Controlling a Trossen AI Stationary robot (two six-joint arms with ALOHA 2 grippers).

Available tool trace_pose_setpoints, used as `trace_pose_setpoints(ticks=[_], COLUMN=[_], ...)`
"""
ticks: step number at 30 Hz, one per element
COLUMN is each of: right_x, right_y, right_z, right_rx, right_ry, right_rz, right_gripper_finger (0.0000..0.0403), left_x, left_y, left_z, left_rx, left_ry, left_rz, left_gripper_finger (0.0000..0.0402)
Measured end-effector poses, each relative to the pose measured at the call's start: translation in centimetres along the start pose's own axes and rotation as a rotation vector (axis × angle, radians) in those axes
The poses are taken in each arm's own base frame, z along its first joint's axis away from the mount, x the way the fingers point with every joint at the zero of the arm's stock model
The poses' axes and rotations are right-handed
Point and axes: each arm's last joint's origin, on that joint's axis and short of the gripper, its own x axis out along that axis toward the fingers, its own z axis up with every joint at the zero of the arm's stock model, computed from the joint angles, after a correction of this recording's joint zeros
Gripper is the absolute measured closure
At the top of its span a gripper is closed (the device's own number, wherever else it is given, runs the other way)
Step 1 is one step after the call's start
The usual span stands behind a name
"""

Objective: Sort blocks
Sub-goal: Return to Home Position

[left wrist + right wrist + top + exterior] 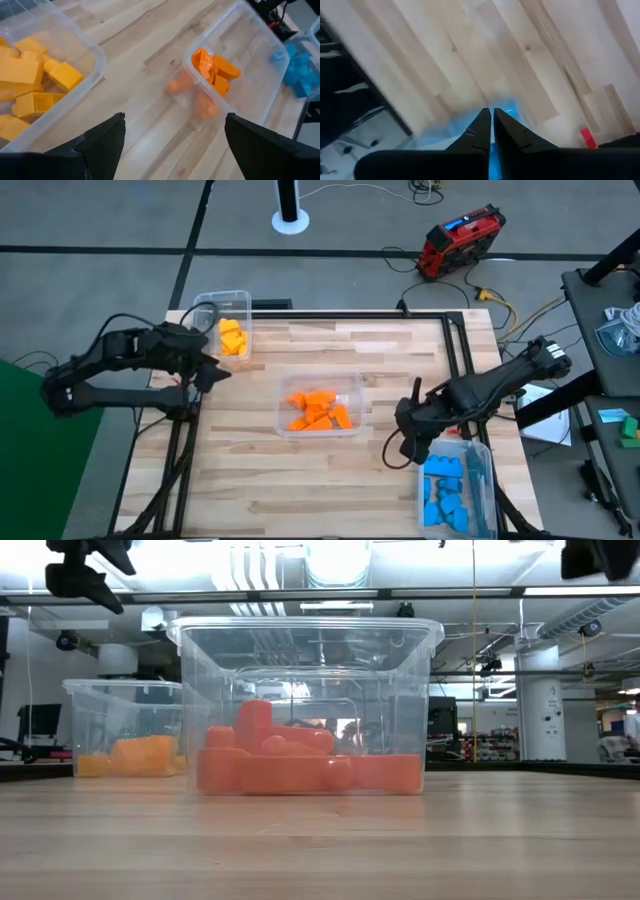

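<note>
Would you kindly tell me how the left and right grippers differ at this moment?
The left gripper is open; the right gripper is shut. The left gripper hangs by the yellow blocks; the right gripper hangs by the blue blocks. Both hold nothing.

No legible text, label or number anywhere.

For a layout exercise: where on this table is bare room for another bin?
Free: wood bordered by orange bin, blue bin and table edge; also right of the yellow bin. Crowded: by the left gripper and right gripper.
</note>
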Motion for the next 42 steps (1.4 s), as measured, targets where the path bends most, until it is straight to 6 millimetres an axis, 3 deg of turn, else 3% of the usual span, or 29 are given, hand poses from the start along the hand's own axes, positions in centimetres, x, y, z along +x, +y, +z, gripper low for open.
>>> trace_pose_setpoints(ticks=[8,42], right_x=[2.7,3.0], right_y=[-0.6,0.4], right_z=[-0.4,-1.6], right_rx=[-0.009,-0.055], right_ry=[0.062,0.147], right_rz=[-0.081,-0.031], right_gripper_finger=[0.0391,0.0391], left_x=[-0.7,-0.7], left_y=[0.3,0.3], left_z=[-0.3,-0.3], left_rx=[-0.009,-0.009], left_ry=[-0.027,-0.031], left_rz=[-0.015,-0.008], left_gripper_finger=[0.0088,0.0088])
